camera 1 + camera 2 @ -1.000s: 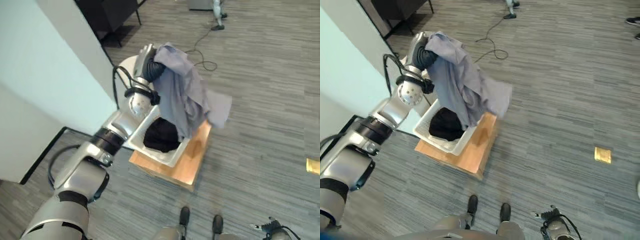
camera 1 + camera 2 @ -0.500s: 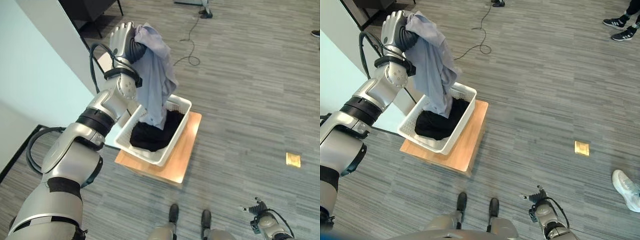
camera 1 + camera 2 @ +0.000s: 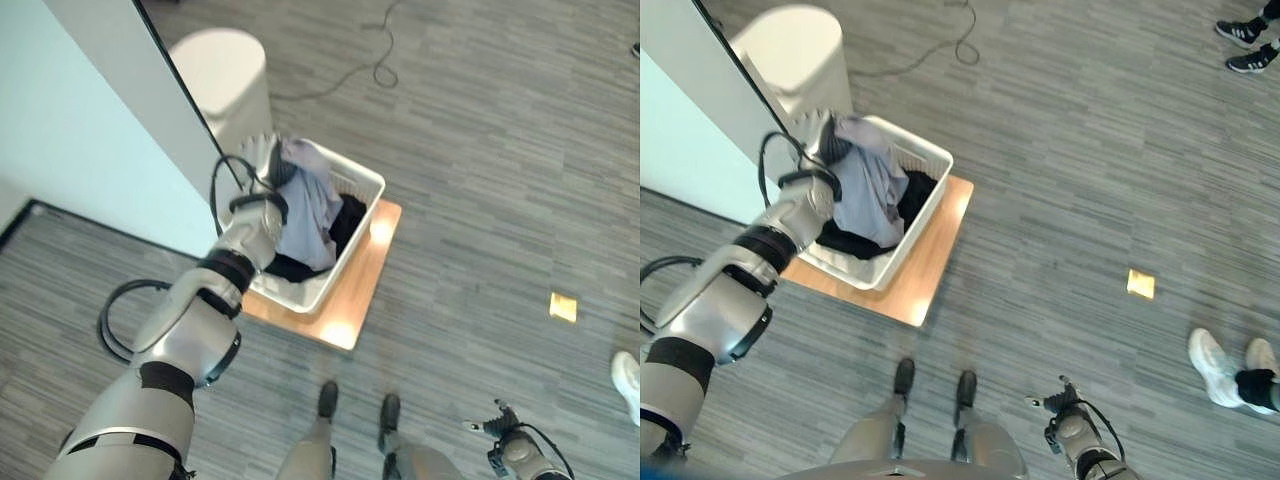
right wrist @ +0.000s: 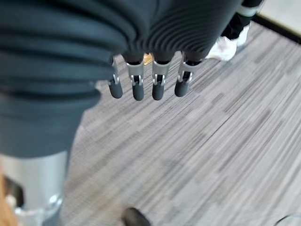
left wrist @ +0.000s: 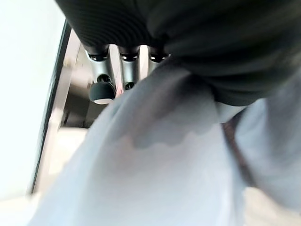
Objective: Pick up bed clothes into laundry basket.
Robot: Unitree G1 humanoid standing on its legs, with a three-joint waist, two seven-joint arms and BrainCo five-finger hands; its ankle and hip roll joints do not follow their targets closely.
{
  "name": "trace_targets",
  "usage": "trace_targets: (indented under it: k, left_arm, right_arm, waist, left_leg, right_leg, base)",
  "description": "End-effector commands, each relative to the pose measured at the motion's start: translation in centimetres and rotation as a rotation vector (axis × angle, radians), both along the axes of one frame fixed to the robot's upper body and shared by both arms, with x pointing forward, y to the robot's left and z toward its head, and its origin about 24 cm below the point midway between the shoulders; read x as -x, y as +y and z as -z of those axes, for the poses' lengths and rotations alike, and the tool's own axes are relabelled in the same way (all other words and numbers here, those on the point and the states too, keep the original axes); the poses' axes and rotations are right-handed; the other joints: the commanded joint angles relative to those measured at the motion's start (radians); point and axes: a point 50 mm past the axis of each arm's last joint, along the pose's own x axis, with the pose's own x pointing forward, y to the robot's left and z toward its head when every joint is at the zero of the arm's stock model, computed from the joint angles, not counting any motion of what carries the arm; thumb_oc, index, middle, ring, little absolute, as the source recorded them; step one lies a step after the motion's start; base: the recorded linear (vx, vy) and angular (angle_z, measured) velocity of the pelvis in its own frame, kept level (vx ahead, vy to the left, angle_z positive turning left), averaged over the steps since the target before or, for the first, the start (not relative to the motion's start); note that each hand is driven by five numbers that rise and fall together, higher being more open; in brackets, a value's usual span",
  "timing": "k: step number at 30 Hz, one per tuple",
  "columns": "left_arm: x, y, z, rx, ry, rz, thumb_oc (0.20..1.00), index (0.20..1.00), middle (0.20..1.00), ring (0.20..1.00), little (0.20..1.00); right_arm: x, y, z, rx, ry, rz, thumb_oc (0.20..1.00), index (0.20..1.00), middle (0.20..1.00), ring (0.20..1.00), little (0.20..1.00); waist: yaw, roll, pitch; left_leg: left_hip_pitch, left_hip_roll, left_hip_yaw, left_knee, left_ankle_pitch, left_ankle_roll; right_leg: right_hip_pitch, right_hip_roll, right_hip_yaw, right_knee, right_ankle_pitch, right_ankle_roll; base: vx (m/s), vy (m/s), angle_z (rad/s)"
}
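Note:
A white laundry basket (image 3: 363, 180) stands on a low wooden platform (image 3: 345, 313) and holds black clothes (image 3: 347, 214). My left hand (image 3: 260, 158) reaches low over the basket's far-left corner, with a grey-lavender garment (image 3: 303, 208) draped from it and lying on the black clothes. In the left wrist view the garment (image 5: 160, 169) runs under the curled fingers (image 5: 101, 70) and across the palm. My right hand (image 3: 1068, 424) hangs well above the floor at the lower right, fingers (image 4: 146, 84) relaxed and holding nothing.
A pale wall panel (image 3: 90, 130) runs along the left, with a white round bin (image 3: 222, 68) behind the basket. A small yellow tag (image 3: 1140, 283) lies on the grey floor. A person's white shoes (image 3: 1230, 365) stand at the right, dark ones (image 3: 1250, 45) far right.
My left arm has come down with the grey garment, from high above the basket to inside it. The view has shifted as the camera moved.

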Motion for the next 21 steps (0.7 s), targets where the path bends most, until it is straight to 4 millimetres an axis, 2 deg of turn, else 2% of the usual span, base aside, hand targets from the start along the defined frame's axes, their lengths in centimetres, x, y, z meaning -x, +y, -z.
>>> trace_targets:
  k: [1, 2, 3, 5, 7, 9, 11, 12, 13, 14, 15, 16, 17, 18, 19, 20, 21]
  left_arm:
    - [-1.1, 0.0, -4.5, 0.013, -0.146, -0.045, 1.0, 1.0, 1.0, 1.0, 1.0]
    - [-0.8, 0.5, -3.2, 0.015, -0.116, -0.061, 1.0, 1.0, 1.0, 1.0, 1.0]
    - [-0.8, 0.5, -3.2, 0.015, -0.116, -0.062, 1.0, 1.0, 1.0, 1.0, 1.0]
    - [-0.6, 0.2, -1.8, 0.055, -0.086, -0.058, 1.0, 1.0, 1.0, 1.0, 1.0]
    - [-0.5, 0.0, -1.5, 0.098, -0.091, -0.052, 1.0, 1.0, 1.0, 1.0, 1.0]
    - [-0.5, -0.2, -2.3, 0.187, -0.132, -0.029, 1.0, 1.0, 1.0, 1.0, 1.0]
    - [-0.2, -0.6, -3.3, 0.403, -0.204, 0.03, 1.0, 1.0, 1.0, 1.0, 1.0]
    - [0.9, -2.4, -6.0, 0.693, -0.335, 0.216, 1.0, 1.0, 1.0, 1.0, 1.0]
    - [0.9, -2.4, -6.0, 0.694, -0.335, 0.215, 1.0, 1.0, 1.0, 1.0, 1.0]
    - [1.4, -3.1, -6.1, 0.744, -0.345, 0.274, 1.0, 1.0, 1.0, 1.0, 1.0]
    - [3.7, -4.3, -7.0, 0.901, -0.4, 0.462, 1.0, 1.0, 1.0, 1.0, 1.0]
    - [4.7, -4.3, -6.8, 0.943, -0.415, 0.504, 1.0, 1.0, 1.0, 1.0, 1.0]
    - [4.8, -4.3, -6.8, 0.945, -0.416, 0.504, 1.0, 1.0, 1.0, 1.0, 1.0]
    - [5.6, -3.9, -6.7, 0.974, -0.438, 0.525, 1.0, 1.0, 1.0, 1.0, 1.0]
    - [7.1, -3.6, -6.2, 1.069, -0.449, 0.58, 1.0, 1.0, 1.0, 1.0, 1.0]
    - [7.2, -3.5, -6.2, 1.072, -0.45, 0.579, 1.0, 1.0, 1.0, 1.0, 1.0]
    - [7.8, -3.6, -5.8, 1.098, -0.448, 0.597, 1.0, 1.0, 1.0, 1.0, 1.0]
  right_arm:
    - [-0.4, -0.8, -0.6, 0.05, -0.047, -0.038, 1.0, 1.0, 1.0, 1.0, 1.0]
    - [-0.7, -0.8, -0.7, 0.054, -0.056, -0.051, 1.0, 1.0, 1.0, 1.0, 1.0]
    - [-0.7, -0.8, -0.7, 0.055, -0.056, -0.052, 1.0, 1.0, 1.0, 1.0, 1.0]
    - [-1.6, -0.7, -1.2, 0.089, -0.073, -0.105, 1.0, 1.0, 1.0, 1.0, 1.0]
    - [-3.2, -0.5, -2.0, 0.104, -0.126, -0.142, 1.0, 1.0, 1.0, 1.0, 1.0]
    - [-5.0, -0.3, -3.3, 0.116, -0.197, -0.177, 1.0, 1.0, 1.0, 1.0, 1.0]
    - [-8.0, -1.0, -5.8, 0.204, -0.299, -0.236, 1.0, 1.0, 1.0, 1.0, 1.0]
    - [-11.6, -2.0, -9.9, 0.374, -0.432, -0.351, 1.0, 1.0, 1.0, 1.0, 1.0]
    - [-11.6, -2.0, -10.0, 0.376, -0.431, -0.352, 1.0, 1.0, 1.0, 1.0, 1.0]
    - [-12.8, -2.2, -11.3, 0.398, -0.474, -0.354, 1.0, 1.0, 1.0, 1.0, 1.0]
    - [-17.1, -5.6, -19.9, 0.582, -0.689, -0.325, 1.0, 1.0, 1.0, 1.0, 1.0]
    - [-18.1, -6.7, -23.5, 0.634, -0.774, -0.3, 1.0, 1.0, 1.0, 1.0, 1.0]
    - [-18.1, -6.7, -23.6, 0.635, -0.774, -0.301, 1.0, 1.0, 1.0, 1.0, 1.0]
    - [-18.9, -7.5, -27.7, 0.682, -0.885, -0.272, 1.0, 1.0, 1.0, 1.0, 1.0]
    - [-19.3, -7.4, -34.9, 0.751, -1.101, -0.265, 1.0, 1.0, 1.0, 1.0, 1.0]
    - [-19.3, -7.4, -34.9, 0.752, -1.1, -0.267, 1.0, 1.0, 1.0, 1.0, 1.0]
    - [-19.3, -6.9, -37.6, 0.764, -1.194, -0.263, 1.0, 1.0, 1.0, 1.0, 1.0]
  waist:
    - [0.042, 0.046, 0.021]
    - [0.044, 0.047, 0.028]
    - [0.043, 0.047, 0.029]
    - [0.05, 0.048, 0.028]
    - [0.053, 0.055, 0.026]
    - [0.059, 0.064, 0.022]
    - [0.069, 0.076, 0.02]
    - [0.092, 0.09, 0.015]
    - [0.09, 0.091, 0.014]
    - [0.098, 0.095, 0.01]
    - [0.124, 0.108, -0.005]
    - [0.134, 0.112, -0.009]
    - [0.133, 0.113, -0.009]
    - [0.141, 0.112, -0.014]
    - [0.155, 0.109, -0.025]
    - [0.152, 0.112, -0.025]
    - [0.164, 0.109, -0.029]
  left_leg:
    - [0.021, 0.065, -0.016, 0.003, -0.033, -0.061]
    - [0.026, 0.062, -0.015, 0.003, -0.034, -0.06]
    - [0.027, 0.062, -0.015, 0.003, -0.035, -0.06]
    - [0.032, 0.058, -0.016, 0.003, -0.037, -0.059]
    - [0.037, 0.055, -0.017, 0.003, -0.039, -0.057]
    - [0.045, 0.053, -0.017, 0.003, -0.043, -0.056]
    - [0.059, 0.051, -0.018, 0.003, -0.047, -0.056]
    - [0.075, 0.051, -0.019, 0.003, -0.056, -0.058]
    - [0.072, 0.05, -0.02, 0.003, -0.051, -0.057]
    - [0.074, 0.049, -0.022, 0.003, -0.051, -0.056]
    - [0.089, 0.049, -0.024, 0.003, -0.054, -0.06]
    - [0.099, 0.052, -0.024, 0.003, -0.061, -0.061]
    - [0.095, 0.051, -0.024, 0.003, -0.056, -0.061]
    - [0.099, 0.051, -0.026, 0.003, -0.056, -0.062]
    - [0.104, 0.051, -0.028, 0.003, -0.053, -0.065]
    - [0.104, 0.051, -0.028, 0.003, -0.053, -0.065]
    - [0.104, 0.05, -0.031, 0.003, -0.051, -0.067]
  right_leg:
    - [0.03, -0.102, -0.036, 0.015, -0.005, 0.141]
    - [0.034, -0.105, -0.039, 0.015, -0.006, 0.138]
    - [0.035, -0.105, -0.04, 0.015, -0.006, 0.138]
    - [0.042, -0.109, -0.046, 0.015, -0.011, 0.136]
    - [0.047, -0.114, -0.05, 0.015, -0.012, 0.136]
    - [0.052, -0.12, -0.052, 0.015, -0.013, 0.137]
    - [0.065, -0.124, -0.052, 0.015, -0.016, 0.135]
    - [0.082, -0.128, -0.058, 0.015, -0.024, 0.134]
    - [0.079, -0.129, -0.058, 0.015, -0.02, 0.135]
    - [0.082, -0.131, -0.058, 0.015, -0.022, 0.134]
    - [0.097, -0.136, -0.06, 0.015, -0.025, 0.133]
    - [0.108, -0.134, -0.058, 0.015, -0.032, 0.132]
    - [0.105, -0.136, -0.059, 0.015, -0.028, 0.132]
    - [0.111, -0.136, -0.058, 0.015, -0.03, 0.131]
    - [0.12, -0.134, -0.058, 0.015, -0.032, 0.125]
    - [0.121, -0.134, -0.059, 0.015, -0.032, 0.125]
    - [0.125, -0.133, -0.062, 0.015, -0.034, 0.123]
  base:
    - [-0.04, 0.041, -0.14]
    - [-0.01, 0.034, -0.09]
    - [0.0, 0.0, 0.0]
    - [0.0, 0.0, 0.0]
    - [0.0, 0.016, 0.05]
    - [0.0, 0.007, 0.02]
    - [0.05, -0.014, -0.03]
    - [0.04, -0.022, 0.0]
    - [0.03, -0.01, 0.02]
    - [0.03, 0.01, 0.09]
    - [0.06, -0.009, 0.05]
    - [0.04, -0.012, 0.01]
    - [0.0, 0.0, 0.0]
    - [0.02, -0.032, 0.01]
    - [0.04, -0.037, 0.1]
    - [0.03, -0.047, 0.08]
    - [0.02, -0.055, 0.05]
